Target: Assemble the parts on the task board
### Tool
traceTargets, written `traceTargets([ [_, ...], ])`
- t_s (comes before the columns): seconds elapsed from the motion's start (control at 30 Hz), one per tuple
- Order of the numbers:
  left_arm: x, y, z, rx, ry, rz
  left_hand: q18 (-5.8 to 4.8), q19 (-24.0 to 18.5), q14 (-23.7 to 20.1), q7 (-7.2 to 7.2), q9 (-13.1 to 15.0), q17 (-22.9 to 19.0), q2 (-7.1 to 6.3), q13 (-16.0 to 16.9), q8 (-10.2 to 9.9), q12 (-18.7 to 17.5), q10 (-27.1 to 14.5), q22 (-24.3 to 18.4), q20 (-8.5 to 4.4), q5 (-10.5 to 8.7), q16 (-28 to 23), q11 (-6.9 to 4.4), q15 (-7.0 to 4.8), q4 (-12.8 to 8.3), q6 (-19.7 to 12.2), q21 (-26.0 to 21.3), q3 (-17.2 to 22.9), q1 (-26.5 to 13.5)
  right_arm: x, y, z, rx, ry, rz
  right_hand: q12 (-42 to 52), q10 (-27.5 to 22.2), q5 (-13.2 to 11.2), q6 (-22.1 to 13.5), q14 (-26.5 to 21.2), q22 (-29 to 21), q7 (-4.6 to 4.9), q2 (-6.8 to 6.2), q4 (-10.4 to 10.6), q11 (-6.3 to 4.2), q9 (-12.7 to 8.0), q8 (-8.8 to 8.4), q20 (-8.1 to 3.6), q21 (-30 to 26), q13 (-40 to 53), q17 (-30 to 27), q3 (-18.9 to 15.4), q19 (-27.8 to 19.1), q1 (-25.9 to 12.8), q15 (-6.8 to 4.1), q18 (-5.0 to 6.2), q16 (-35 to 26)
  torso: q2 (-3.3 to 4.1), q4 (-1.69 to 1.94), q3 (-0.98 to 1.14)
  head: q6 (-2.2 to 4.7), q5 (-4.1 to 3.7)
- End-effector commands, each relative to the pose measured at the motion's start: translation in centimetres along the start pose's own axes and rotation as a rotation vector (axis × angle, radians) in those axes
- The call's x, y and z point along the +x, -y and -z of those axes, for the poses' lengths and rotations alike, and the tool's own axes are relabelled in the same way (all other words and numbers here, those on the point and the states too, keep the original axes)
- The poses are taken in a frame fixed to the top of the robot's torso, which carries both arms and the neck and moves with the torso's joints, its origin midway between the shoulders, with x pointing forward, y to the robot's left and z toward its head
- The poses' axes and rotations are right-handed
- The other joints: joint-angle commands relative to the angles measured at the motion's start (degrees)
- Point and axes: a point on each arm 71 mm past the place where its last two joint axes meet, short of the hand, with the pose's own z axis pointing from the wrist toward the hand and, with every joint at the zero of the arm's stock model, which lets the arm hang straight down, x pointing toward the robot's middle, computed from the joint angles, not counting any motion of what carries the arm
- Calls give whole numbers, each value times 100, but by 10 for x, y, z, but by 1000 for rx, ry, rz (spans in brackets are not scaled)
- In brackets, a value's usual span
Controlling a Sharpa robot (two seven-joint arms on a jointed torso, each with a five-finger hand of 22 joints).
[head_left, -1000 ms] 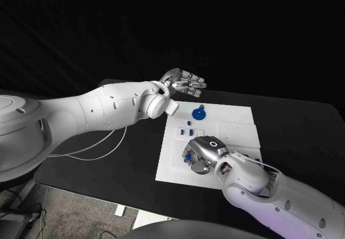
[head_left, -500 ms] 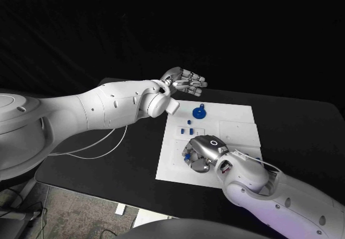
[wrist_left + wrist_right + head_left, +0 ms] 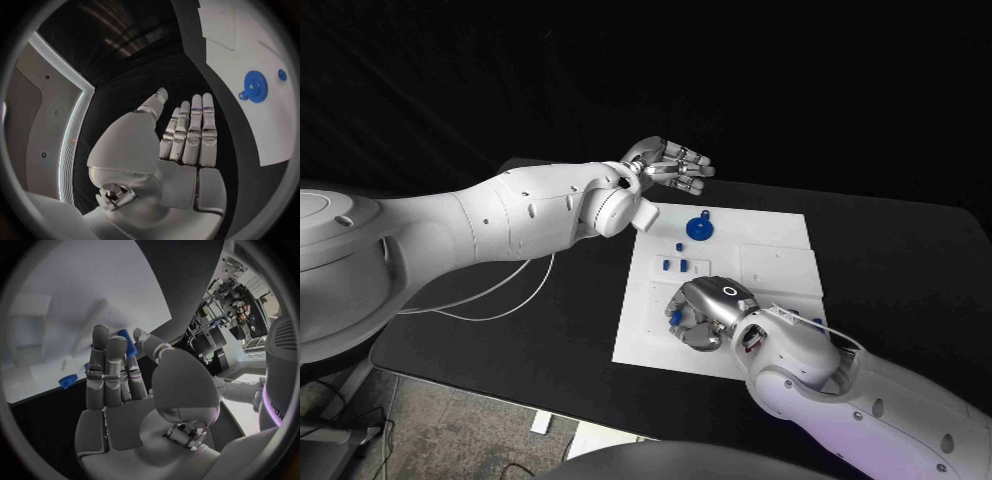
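Observation:
The white task board (image 3: 776, 250) lies in the middle of the black table. My right hand (image 3: 707, 312) hovers low over the board's near left part, and its thumb and a finger pinch a small blue part (image 3: 127, 342). Another blue part (image 3: 69, 381) lies on the board by the fingertips. A blue gear (image 3: 700, 230) sits near the board's far edge, with three small blue parts (image 3: 672, 265) nearer to me. My left hand (image 3: 672, 165) is raised past the board's far left corner, fingers straight and holding nothing (image 3: 187, 135). The gear (image 3: 255, 86) lies below its fingertips.
A thin white cable (image 3: 502, 290) loops over the table (image 3: 920, 260) on the left, under my left arm. More small blue parts (image 3: 798, 318) lie on the board beside my right forearm. The board's right half holds raised white plates.
My right hand has barely moved. The left hand has stayed where it was.

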Motion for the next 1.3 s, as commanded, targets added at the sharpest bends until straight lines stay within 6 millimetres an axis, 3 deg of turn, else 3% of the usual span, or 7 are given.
traceTargets([
  [0.03, 1, 1, 0, 2, -15, 4, -72, -33, -16, 5, -4, 4, 16, 6, 9, -15, -22, -9, 21, -19, 11, 21, 22, 5, -47, 11, -23, -29, -1, 2, 1, 4, 16, -22, 9, -91, 57, -109, -2, -4, -17, -40, 17, 18, -7, 2, 17, -48, 4, -24, -46, 47, 40, 58, 33, 34, -1, -3, -3, 19, -3],
  [0.5, 0, 0, 0, -1, -16, 4, -69, -31, -18, 5, -4, 6, 16, 6, 8, -15, -22, -17, 23, -32, 12, 21, 22, -2, -55, 7, -42, -11, -9, 1, 3, -15, 117, -126, 13, -323, 113, -446, -13, -187, -82, -114, 232, 75, -14, 1, 73, -339, 5, -176, -676, 198, 267, 108, 65, 64, 1, -2, 1, 27, -25],
  [0.7, 0, 0, 0, -1, -16, 4, -69, -31, -18, 5, -4, 6, 16, 6, 8, -15, -22, -17, 23, -32, 12, 21, 22, -2, -55, 7, -42, -11, -12, 1, 6, -24, 150, -169, 11, -284, 155, -589, -15, -224, -72, -107, 297, 68, -17, 2, 72, -378, 5, -192, -848, 232, 276, 105, 57, 83, 2, -4, -1, 29, -29],
  [0.93, -1, 0, 1, -1, -14, 3, -68, -29, -19, 5, -3, 6, 16, 6, 10, -15, -22, -19, 22, -33, 12, 21, 22, -9, -45, 7, -45, 0, -24, 14, 14, -5, 214, -264, 11, -223, 46, -701, -13, -331, -5, -36, 573, 52, -17, 0, 71, -391, 6, -190, -1026, 277, 234, 101, 43, 116, 1, -14, 3, 55, -81],
  [1.03, -3, 0, 2, -3, -8, 0, -68, -29, -19, 5, -3, 6, 16, 6, 10, -15, -22, -19, 22, -33, 12, 21, 22, -9, -45, 7, -45, 0, -33, 23, 18, 11, 221, -275, 13, -100, 61, -681, -10, -355, 31, 28, 715, 16, -17, 1, 56, -389, 7, -188, -1037, 282, 133, 77, 23, 126, -8, -25, 8, 62, -111],
  [1.07, -5, -1, 2, -3, -5, -1, -69, -29, -18, 6, -3, 7, 6, 6, 10, -14, -22, -21, 22, -35, 12, 22, 21, -20, -47, 7, -51, 9, -37, 26, 19, 16, 219, -274, 9, 76, 123, -641, -2, -363, 123, 89, 830, -7, -17, 1, 38, -387, 5, -188, -1001, 287, 4, 57, 5, 134, -10, -32, 8, 71, -126],
  [1.3, -14, -2, 7, -1, 15, -8, -69, -29, -18, 6, -3, 7, 6, 6, 10, -14, -22, -21, 22, -35, 12, 22, 21, -20, -47, 7, -51, 9, -67, 58, 36, 88, 182, -324, 28, 732, -9, -463, 3, -388, 45, 40, 940, -179, -7, 7, -73, -376, 31, -203, -483, 277, -71, -56, -113, 119, -42, -92, 20, 116, -227],
])
